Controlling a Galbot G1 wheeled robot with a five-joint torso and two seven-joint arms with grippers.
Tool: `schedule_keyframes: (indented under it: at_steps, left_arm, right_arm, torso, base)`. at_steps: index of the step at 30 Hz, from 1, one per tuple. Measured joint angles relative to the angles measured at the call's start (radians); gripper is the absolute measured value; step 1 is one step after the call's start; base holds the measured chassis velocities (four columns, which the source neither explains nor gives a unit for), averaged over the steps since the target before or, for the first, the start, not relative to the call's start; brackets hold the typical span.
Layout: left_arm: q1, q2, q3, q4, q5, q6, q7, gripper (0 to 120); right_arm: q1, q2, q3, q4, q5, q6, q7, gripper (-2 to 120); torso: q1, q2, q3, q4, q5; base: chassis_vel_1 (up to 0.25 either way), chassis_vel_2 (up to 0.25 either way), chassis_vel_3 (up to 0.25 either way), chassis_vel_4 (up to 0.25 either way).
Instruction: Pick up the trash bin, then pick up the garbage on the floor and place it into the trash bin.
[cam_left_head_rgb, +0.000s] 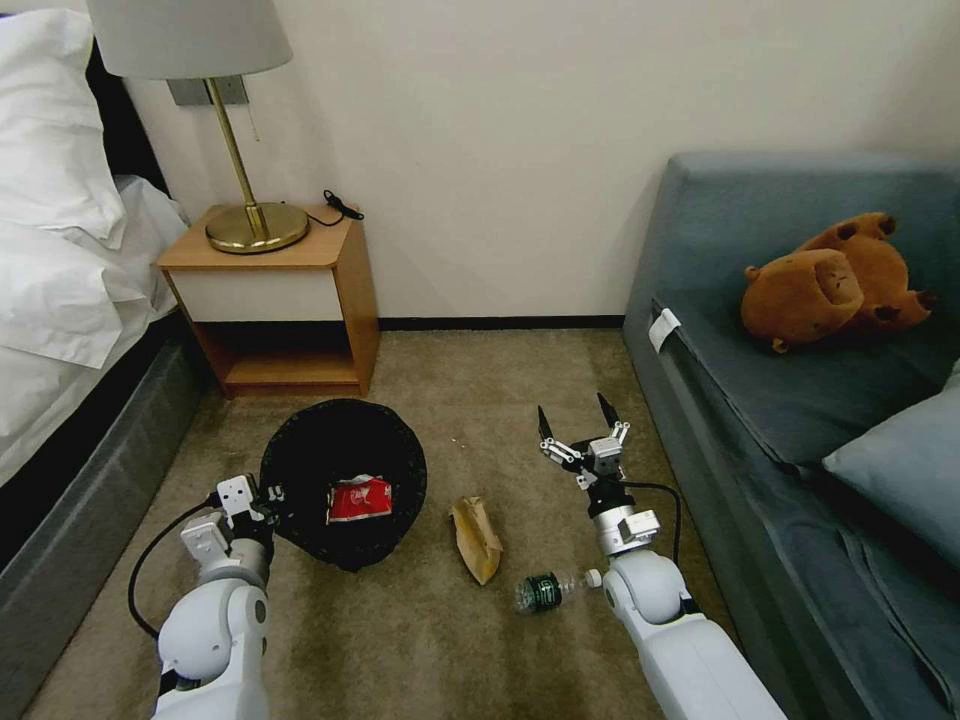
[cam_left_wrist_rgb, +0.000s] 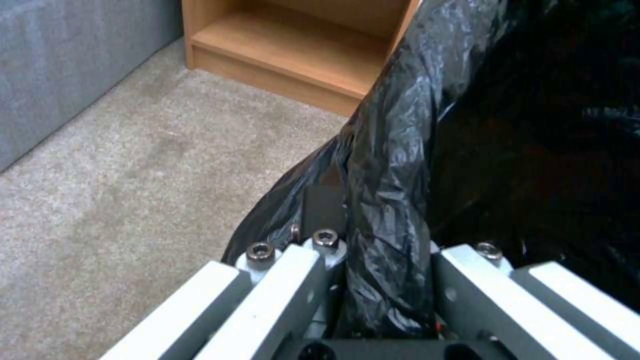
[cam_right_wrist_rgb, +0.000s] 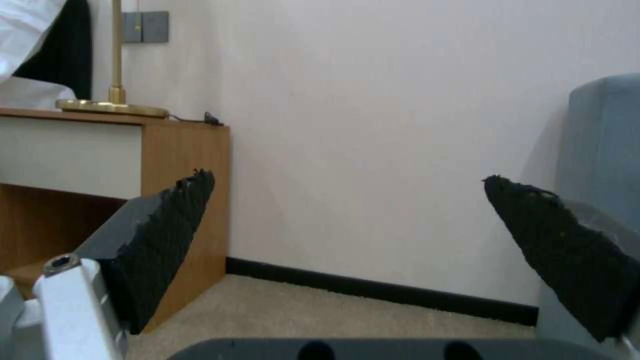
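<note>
The trash bin (cam_left_head_rgb: 345, 470), lined with a crinkly black bag, hangs tilted toward me over the carpet at centre-left. My left gripper (cam_left_head_rgb: 262, 497) is shut on its near-left rim; the left wrist view shows the bag (cam_left_wrist_rgb: 400, 200) pinched between the fingers. A crumpled red-and-white wrapper (cam_left_head_rgb: 359, 498) lies inside the bin. On the carpet to its right lie a tan paper scrap (cam_left_head_rgb: 476, 538) and a small clear bottle with a green label (cam_left_head_rgb: 550, 588). My right gripper (cam_left_head_rgb: 578, 412) is open and empty, raised beyond the bottle, fingers (cam_right_wrist_rgb: 160, 235) pointing at the wall.
A wooden nightstand (cam_left_head_rgb: 285, 300) with a brass lamp (cam_left_head_rgb: 250, 215) stands behind the bin. A bed (cam_left_head_rgb: 70, 300) runs along the left. A grey-blue sofa (cam_left_head_rgb: 800, 400) with a brown plush toy (cam_left_head_rgb: 830, 280) borders the right. Open carpet lies between them.
</note>
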Motion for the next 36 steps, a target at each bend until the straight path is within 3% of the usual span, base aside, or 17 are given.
schedule_keyframes:
  at_steps: [13, 15, 18, 20, 21, 23, 24, 26, 30, 36]
  left_arm:
    - [-0.001, -0.002, 0.001, -0.004, -0.001, 0.001, -0.002, 1]
    - [-0.001, -0.003, 0.003, -0.004, 0.000, 0.001, -0.002, 1]
    - [-0.001, -0.003, 0.004, -0.004, 0.001, 0.001, -0.002, 1]
    - [0.002, -0.005, 0.007, -0.009, 0.003, 0.001, -0.002, 1]
    - [0.002, -0.005, 0.007, -0.009, 0.003, 0.001, -0.002, 1]
    - [0.004, -0.005, 0.007, -0.012, 0.004, 0.001, -0.002, 1]
    - [0.004, -0.005, 0.007, -0.012, 0.004, 0.001, -0.002, 1]
    - [0.007, -0.005, 0.006, -0.015, 0.005, 0.001, -0.003, 1]
    - [0.008, -0.006, 0.006, -0.015, 0.005, 0.001, -0.003, 1]
    - [0.011, -0.008, 0.005, -0.004, 0.012, -0.009, -0.003, 1]
  right_arm:
    - [0.015, -0.008, 0.028, -0.017, -0.067, 0.032, -0.014, 100]
    - [0.023, -0.033, 0.042, -0.030, -0.124, 0.053, -0.075, 100]
    - [0.024, -0.039, 0.043, -0.032, -0.133, 0.055, -0.090, 100]
    - [0.055, -0.094, 0.051, -0.061, -0.208, 0.085, -0.263, 100]
    - [0.055, -0.094, 0.051, -0.061, -0.208, 0.085, -0.263, 100]
    - [0.087, -0.159, 0.053, -0.075, -0.261, 0.094, -0.432, 100]
    - [0.087, -0.159, 0.053, -0.075, -0.261, 0.094, -0.432, 100]
    - [0.118, -0.242, 0.038, -0.083, -0.294, 0.087, -0.615, 100]
    - [0.132, -0.271, 0.024, -0.091, -0.299, 0.084, -0.681, 100]
    - [0.184, -0.300, -0.028, -0.165, -0.320, 0.089, -0.859, 100]
  torso:
    - [0.000, 0.000, 0.000, 0.0000, 0.0001]
    - [0.000, 0.000, 0.000, 0.0000, 0.0001]
    - [0.000, 0.000, 0.000, 0.0000, 0.0001]
    - [0.000, 0.000, 0.000, 0.0000, 0.0005]
    - [0.000, 0.000, 0.000, 0.0000, 0.0005]
    - [0.000, 0.000, 0.000, 0.0001, 0.0001]
    - [0.000, 0.000, 0.000, 0.0001, 0.0001]
    - [0.000, 0.000, 0.000, -0.0001, -0.0002]
    - [0.000, 0.000, 0.000, -0.0002, -0.0003]
    - [0.000, 0.000, 0.000, 0.0000, 0.0000]
  base:
    - [0.000, 0.000, 0.000, 0.000]
    - [0.000, 0.000, 0.000, 0.000]
    - [0.000, 0.000, 0.000, 0.000]
    - [0.000, 0.000, 0.000, 0.000]
    - [0.000, 0.000, 0.000, 0.000]
    - [0.000, 0.000, 0.000, 0.000]
    - [0.000, 0.000, 0.000, 0.000]
    - [0.000, 0.000, 0.000, 0.000]
    - [0.000, 0.000, 0.000, 0.000]
    - [0.000, 0.000, 0.000, 0.000]
